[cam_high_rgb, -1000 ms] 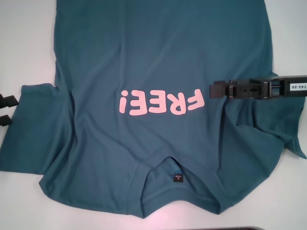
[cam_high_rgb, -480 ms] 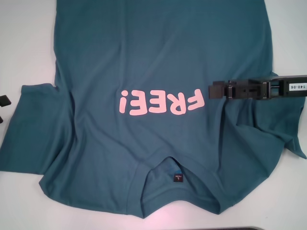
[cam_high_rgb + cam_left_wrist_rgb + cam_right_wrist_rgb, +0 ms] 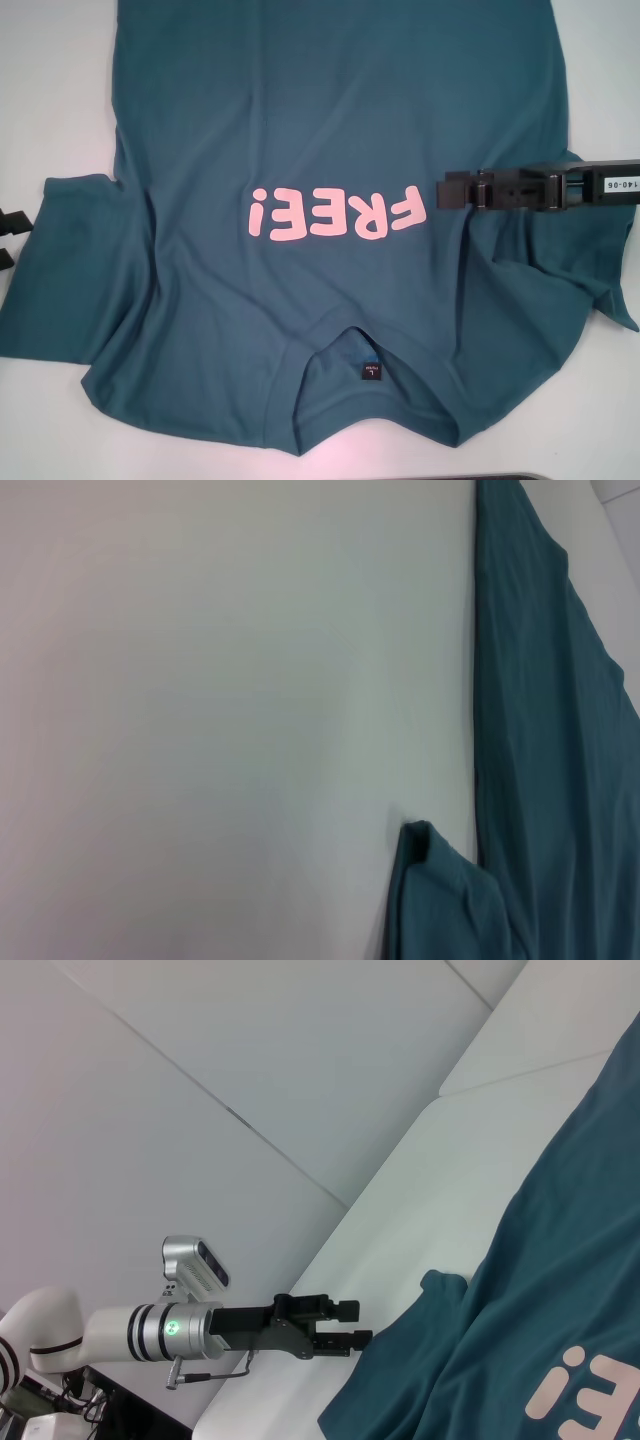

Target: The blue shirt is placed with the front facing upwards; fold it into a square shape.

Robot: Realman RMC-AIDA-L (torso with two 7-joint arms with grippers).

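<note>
Teal-blue, the blue shirt (image 3: 320, 230) lies front-up on the white bench (image 3: 55, 90), collar nearest the robot. Head view shows the right gripper (image 3: 445, 190) over the chest, jaws' state unclear. The head and right wrist views reveal the left gripper (image 3: 360, 1324), jaws parted, beside the left sleeve.
</note>
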